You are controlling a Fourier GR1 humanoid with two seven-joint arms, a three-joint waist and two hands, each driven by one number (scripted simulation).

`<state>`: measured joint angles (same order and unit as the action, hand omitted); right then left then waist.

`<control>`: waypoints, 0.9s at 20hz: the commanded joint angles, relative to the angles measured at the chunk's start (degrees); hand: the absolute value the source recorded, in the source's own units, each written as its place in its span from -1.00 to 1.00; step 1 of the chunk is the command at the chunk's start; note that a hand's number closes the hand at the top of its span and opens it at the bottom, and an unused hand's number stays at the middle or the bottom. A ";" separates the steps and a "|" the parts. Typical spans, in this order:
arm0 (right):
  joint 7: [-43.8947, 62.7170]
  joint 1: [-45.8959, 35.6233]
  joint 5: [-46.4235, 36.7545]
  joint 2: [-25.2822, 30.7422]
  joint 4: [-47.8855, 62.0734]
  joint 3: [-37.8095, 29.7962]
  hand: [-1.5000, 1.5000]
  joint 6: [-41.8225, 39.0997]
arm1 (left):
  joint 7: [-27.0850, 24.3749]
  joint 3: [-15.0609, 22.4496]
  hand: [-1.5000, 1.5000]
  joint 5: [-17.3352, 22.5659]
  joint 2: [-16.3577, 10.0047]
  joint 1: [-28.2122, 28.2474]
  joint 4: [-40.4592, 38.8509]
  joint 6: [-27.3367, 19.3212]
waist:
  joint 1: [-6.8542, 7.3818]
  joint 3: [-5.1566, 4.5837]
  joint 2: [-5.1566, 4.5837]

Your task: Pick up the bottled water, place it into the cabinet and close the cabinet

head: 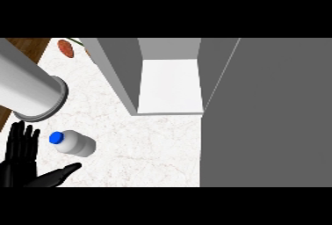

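At the view's lower left the left hand was seen spread wide, fingers straight and thumb stretched rightward, with nothing held. Just to its right, near the fingers but apart from them and above the thumb, the bottled water was found on the worktop, apparently upright, its blue cap shown on the side nearest the hand and its long axis running away to the lower right in the view. The left hand was judged the nearer, the right hand not being shown. Further right the cabinet was seen open, its door swung out at the far right
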<state>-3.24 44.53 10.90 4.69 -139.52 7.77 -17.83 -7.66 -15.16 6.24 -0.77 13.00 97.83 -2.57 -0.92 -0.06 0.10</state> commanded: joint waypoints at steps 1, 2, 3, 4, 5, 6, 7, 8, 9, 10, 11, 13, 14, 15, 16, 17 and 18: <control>0.98 4.66 3.63 1.92 -9.82 -3.02 -1.00 -1.30 | -7.99 -2.53 -1.00 0.54 0.17 -0.92 -10.25 1.18 | -0.23 -0.03 0.03; 1.56 2.94 2.83 0.01 -8.16 -1.40 -1.00 0.57 | -8.95 -4.42 -1.00 2.07 -1.80 -5.13 -15.72 2.30 | -0.17 -0.05 -0.11; -3.00 4.84 3.21 1.73 -4.30 -3.91 -1.00 -3.25 | -11.34 -4.43 -1.00 1.93 -0.62 -3.92 -16.49 2.01 | -0.11 0.01 0.02; -1.53 7.05 4.45 1.77 -8.35 -2.92 -1.00 -3.10 | -14.37 -5.99 -1.00 2.99 -1.62 -3.77 -20.02 3.84 | -0.40 -0.05 0.02; -0.11 7.80 -1.57 -1.03 -9.41 3.33 -1.00 -1.05 | -13.79 -5.67 -1.00 2.80 -1.46 -4.38 -20.68 3.51 | -0.14 -0.05 0.00; 0.98 4.56 5.06 1.27 -8.44 -3.38 -1.00 -0.95 | -13.70 -7.44 -1.00 3.87 -3.70 -6.85 -22.57 4.09 | 0.17 -0.01 -0.11; -0.77 6.22 0.75 0.50 -8.48 -0.31 -1.00 -1.66 | -16.60 -7.85 -1.00 2.86 -3.86 -8.76 -27.12 3.53 | -0.17 -0.04 -0.08; -1.85 9.53 0.65 0.56 -10.54 0.71 -1.00 -2.49 | -18.78 -7.97 -1.00 2.58 -3.14 -9.18 -29.99 3.36 | -0.70 -0.08 -0.02; -1.64 8.99 -0.30 0.73 -9.27 1.43 -1.00 -2.63 | -20.57 -6.83 -1.00 1.17 -1.44 -10.06 -32.14 1.91 | -0.41 -0.06 -0.06; -0.85 7.72 4.06 2.34 -10.42 -2.77 -1.00 -2.59 | -23.32 -6.95 -1.00 0.50 -1.27 -8.32 -32.68 2.16 | -0.14 -0.05 -0.11; 3.74 6.06 -0.31 -0.48 -12.13 3.09 -1.00 1.18 | -20.58 -5.93 -1.00 0.78 -1.13 -5.78 -28.83 2.79 | 0.58 -0.03 -0.12; -1.80 10.91 1.89 2.30 -11.33 0.33 -1.00 -3.29 | -25.82 -8.92 -1.00 2.98 -3.37 -10.94 -40.19 5.80 | -0.66 -0.10 -0.05; 0.73 6.57 -0.17 0.50 -10.80 2.19 -1.00 -0.21 | -24.45 -8.46 -1.00 3.64 -4.28 -14.31 -41.08 6.91 | -0.07 -0.09 -0.21; -5.34 10.16 -0.41 1.08 -6.30 2.03 -1.00 -3.84 | -24.15 -8.10 -1.00 3.77 -4.64 -16.67 -44.38 8.03 | -0.87 -0.06 -0.04; -3.69 12.07 0.32 1.04 -8.67 1.48 -1.00 -2.71 | -26.88 -7.96 -1.00 4.38 -4.25 -13.04 -44.99 11.22 | -0.50 -0.06 -0.02; -1.18 8.88 2.39 2.44 -9.46 0.20 -1.00 -2.66 | -26.25 -7.93 -1.00 4.99 -5.27 -14.20 -46.32 13.19 | -0.03 -0.06 -0.17; -3.59 10.41 -0.28 1.54 -8.98 2.05 -1.00 -3.11 | -29.26 -7.48 -1.00 3.84 -3.78 -15.91 -49.43 11.88 | -0.45 -0.08 -0.11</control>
<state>-9.20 51.99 9.36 5.44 -139.94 9.70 -20.73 -32.62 -22.83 9.79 -4.60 -0.01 56.01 6.26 -1.25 -0.13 0.01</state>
